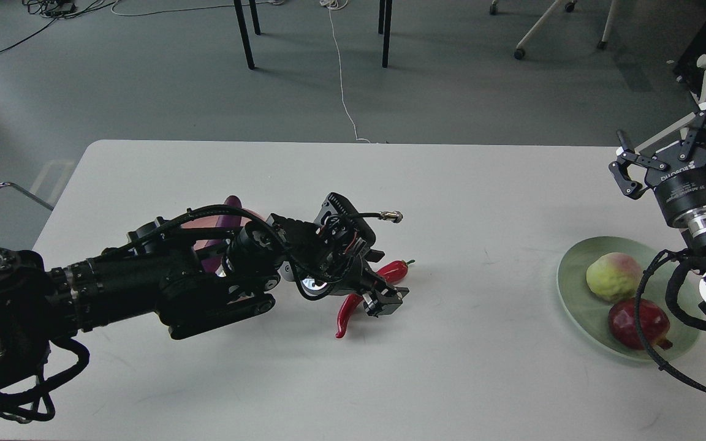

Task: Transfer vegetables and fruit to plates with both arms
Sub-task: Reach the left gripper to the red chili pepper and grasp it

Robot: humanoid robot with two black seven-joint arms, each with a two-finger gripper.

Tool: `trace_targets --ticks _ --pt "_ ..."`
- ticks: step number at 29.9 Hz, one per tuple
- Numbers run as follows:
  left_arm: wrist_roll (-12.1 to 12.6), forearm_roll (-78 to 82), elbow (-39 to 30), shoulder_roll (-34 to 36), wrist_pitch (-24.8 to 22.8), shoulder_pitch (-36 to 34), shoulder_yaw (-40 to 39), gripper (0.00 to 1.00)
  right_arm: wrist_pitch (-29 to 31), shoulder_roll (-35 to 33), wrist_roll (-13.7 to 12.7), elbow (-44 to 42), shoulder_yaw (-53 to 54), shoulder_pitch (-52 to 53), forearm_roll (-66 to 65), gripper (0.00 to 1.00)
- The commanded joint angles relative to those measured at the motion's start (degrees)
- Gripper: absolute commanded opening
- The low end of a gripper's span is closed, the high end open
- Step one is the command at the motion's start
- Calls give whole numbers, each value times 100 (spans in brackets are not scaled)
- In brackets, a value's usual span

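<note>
Fruit side looks done: the bumpy yellow-green fruit [614, 277] and the dark red pomegranate [638, 323] both sit on the mint green plate [573, 288] near the surface's [488, 202] right edge. The right pincer [626, 166] hangs above it, spread wide and empty.

Now it's the veg. The left pincer [383, 297] is down over the glossy, curved red chili pepper [353, 305] mid-surface, fingers spread wide above its middle. Next, I'd guess: lift and carry it back to the pink plate [249, 215], mostly hidden behind the arm, where the smooth purple eggplant [231, 205] peeks out.
</note>
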Motion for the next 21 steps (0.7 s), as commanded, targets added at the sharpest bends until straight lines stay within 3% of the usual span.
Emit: trace_targets --ticks 1,3,7,12,18,21 --pt "-6 6 209 -68 1 11 34 77 0 -3 0 -3 -1 5 0 98" --pt "-6 6 244 -86 1 28 34 74 0 -3 0 6 -1 5 0 98" --pt "-6 190 341 -95 1 81 174 57 0 -3 0 6 8 14 0 98" --pt "-15 296 341 -86 19 169 201 48 0 -3 0 -3 17 14 0 98" --pt "-76 261 332 45 28 169 183 23 0 15 0 -29 17 14 0 98" --pt "-76 217 227 159 28 152 61 19 0 6 0 -38 25 14 0 98"
